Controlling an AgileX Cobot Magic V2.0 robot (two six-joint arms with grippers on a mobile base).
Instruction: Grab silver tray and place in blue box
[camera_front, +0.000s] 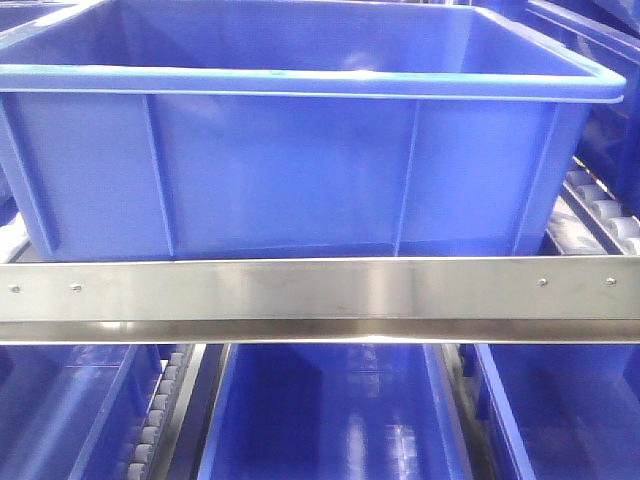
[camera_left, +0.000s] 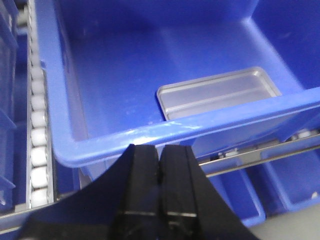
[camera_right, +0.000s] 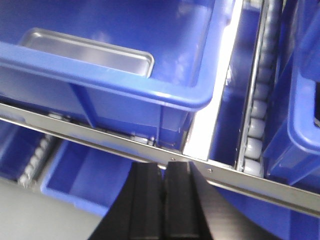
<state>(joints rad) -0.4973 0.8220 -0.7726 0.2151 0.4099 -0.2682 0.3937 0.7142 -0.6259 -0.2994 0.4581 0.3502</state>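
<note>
both end effectors pressed together, empty — silver tray half-hidden behind blue box rim.

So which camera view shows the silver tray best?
The left wrist view: the silver tray lies on the blue box floor, most of its floor and ridges visible. The right wrist view shows only part of it behind the box rim. The front view shows none, only the box's side wall.

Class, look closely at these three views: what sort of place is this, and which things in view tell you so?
Probably a warehouse or factory storage rack. A blue box sits on a steel shelf rail, roller tracks run beside it, and more blue bins sit on the level below.
</note>
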